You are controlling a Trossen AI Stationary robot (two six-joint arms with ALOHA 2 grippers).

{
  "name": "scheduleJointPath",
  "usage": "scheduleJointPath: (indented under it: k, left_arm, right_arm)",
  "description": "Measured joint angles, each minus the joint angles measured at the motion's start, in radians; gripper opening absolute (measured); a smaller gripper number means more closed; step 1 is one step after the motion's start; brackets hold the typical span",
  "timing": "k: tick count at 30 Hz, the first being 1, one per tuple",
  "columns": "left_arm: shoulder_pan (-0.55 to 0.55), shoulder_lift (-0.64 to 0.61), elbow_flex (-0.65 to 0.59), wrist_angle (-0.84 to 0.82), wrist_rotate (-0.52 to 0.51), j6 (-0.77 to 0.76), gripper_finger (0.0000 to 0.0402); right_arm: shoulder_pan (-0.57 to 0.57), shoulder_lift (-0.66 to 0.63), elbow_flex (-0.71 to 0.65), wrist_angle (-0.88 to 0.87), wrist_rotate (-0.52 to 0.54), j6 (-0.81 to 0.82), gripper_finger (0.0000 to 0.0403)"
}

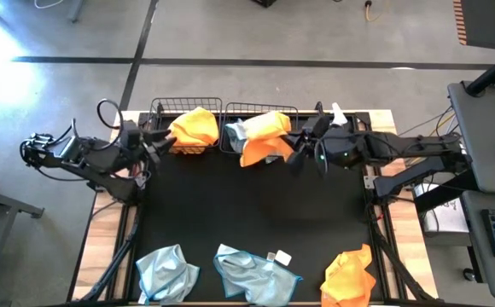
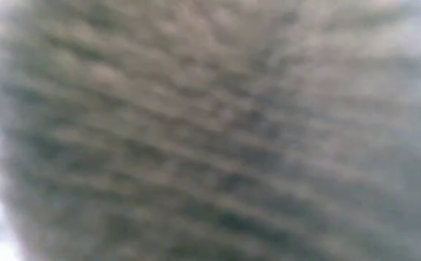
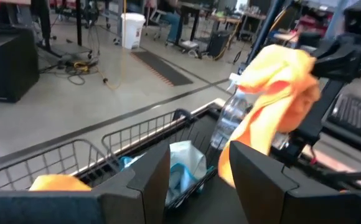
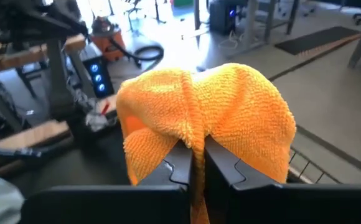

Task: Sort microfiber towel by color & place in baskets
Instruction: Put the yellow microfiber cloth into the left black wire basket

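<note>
Two black wire baskets stand at the far edge. The left basket (image 1: 164, 109) holds an orange cloth (image 1: 195, 126). The right basket (image 1: 292, 109) holds a pale blue-grey cloth (image 1: 237, 130) (image 3: 183, 163). My right gripper (image 1: 296, 147) (image 4: 198, 163) is at that basket's right side, shut on another orange cloth (image 1: 264, 143) (image 3: 277, 93). My left gripper (image 1: 156, 141) (image 3: 196, 177) is open beside the left basket's near left corner and touches nothing. Two pale blue-grey cloths (image 1: 166, 271) (image 1: 252, 273) and one orange cloth (image 1: 350, 275) lie on the mat near the near edge. My right gripper pinches a bunched fold of the orange cloth (image 4: 196, 146) between its two fingers, reaching in about level from the table's right. The cloth bulges up over the fingertips and hangs slack below them over the right basket; whether its lower end touches the basket I cannot tell.
A clear spray bottle (image 1: 337, 114) (image 3: 229, 121) stands by the right basket's far right corner, close to my right arm. The middle of the black mat (image 1: 247, 209) is bare. The low view is filled by a blurred cloth-like surface close to the lens.
</note>
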Motion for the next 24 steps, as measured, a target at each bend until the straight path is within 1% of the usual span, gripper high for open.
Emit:
scheduleJointPath:
  k: [3,5,9,12,15,17,19,24]
  left_arm:
    - [0.0,-0.001,0.0,0.065,0.0,0.044,0.0151]
    - [0.0,-0.002,0.0,0.108,0.0,0.08,0.0151]
    - [0.0,-0.003,0.0,0.199,0.0,0.161,0.0151]
    - [0.0,-0.003,0.0,0.239,0.0,0.201,0.0151]
    - [0.0,-0.003,0.0,0.252,0.0,0.22,0.0151]
    - [0.0,-0.003,0.0,0.257,0.0,0.234,0.0151]
    - [0.0,-0.004,0.0,0.262,0.0,0.248,0.0151]
    - [0.0,-0.021,0.0,0.261,0.0,0.274,0.0151]
  right_arm:
    - [-0.041,0.0,0.0,0.025,-0.003,-0.021,0.0013]
    - [-0.075,0.0,0.0,0.034,-0.023,-0.018,0.0013]
    - [-0.149,0.003,0.0,0.051,-0.144,-0.015,0.0013]
    - [-0.199,0.026,0.0,0.105,-0.244,-0.015,0.0013]
    - [-0.237,0.074,0.01,0.154,-0.322,-0.015,0.0013]
    - [-0.258,0.119,0.037,0.157,-0.356,-0.016,0.0013]
    - [-0.271,0.172,0.073,0.159,-0.374,-0.023,0.0013]
    - [-0.286,0.315,0.205,0.155,-0.375,-0.061,0.0013]
